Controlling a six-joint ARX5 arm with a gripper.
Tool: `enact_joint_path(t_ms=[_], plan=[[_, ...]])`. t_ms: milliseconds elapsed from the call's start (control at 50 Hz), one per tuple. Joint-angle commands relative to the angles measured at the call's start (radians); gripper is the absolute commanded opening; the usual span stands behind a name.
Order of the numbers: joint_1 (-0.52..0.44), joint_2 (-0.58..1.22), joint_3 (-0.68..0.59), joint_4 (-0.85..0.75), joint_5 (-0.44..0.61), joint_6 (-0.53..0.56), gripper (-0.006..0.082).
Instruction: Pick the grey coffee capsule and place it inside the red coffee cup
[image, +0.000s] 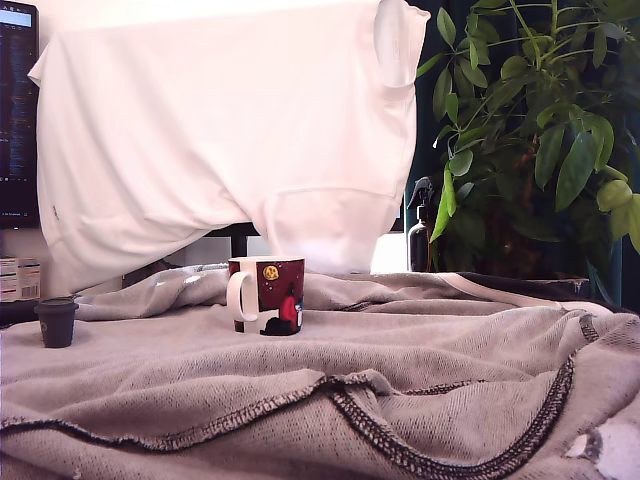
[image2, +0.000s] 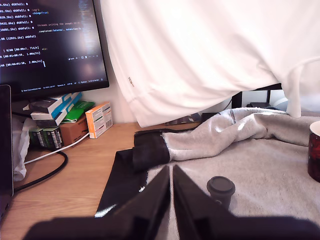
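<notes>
Where exterior lacks it, tool (image2: 171, 172).

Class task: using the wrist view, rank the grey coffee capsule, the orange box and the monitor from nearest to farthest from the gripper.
1. The grey coffee capsule: on the grey cloth, just beyond the gripper fingertips.
2. The orange box: on the wooden desk, among stacked boxes below the screen.
3. The monitor: at the back, behind those boxes, showing text.
</notes>
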Motion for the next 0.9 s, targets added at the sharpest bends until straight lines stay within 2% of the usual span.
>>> enact_joint_path(t_ms=[0,300,360,540,640,760,880], plan=[[0.049,-0.014,-0.040,-0.011,0.095,-0.084,-0.0023],[0.048,-0.014,-0.040,-0.020,0.138,-0.095,-0.0023],[0.048,-0.014,-0.040,0.013,0.171,-0.141,-0.0023],[0.048,-0.014,-0.038,0.202,0.312,-0.382,-0.0023],[0.048,-0.010,-0.022,0.226,0.370,-0.479,-0.0023],[0.046,0.041,0.005,0.225,0.426,-0.514,-0.0023],[0.032,0.151,0.018,0.238,0.430,-0.508,-0.0023]])
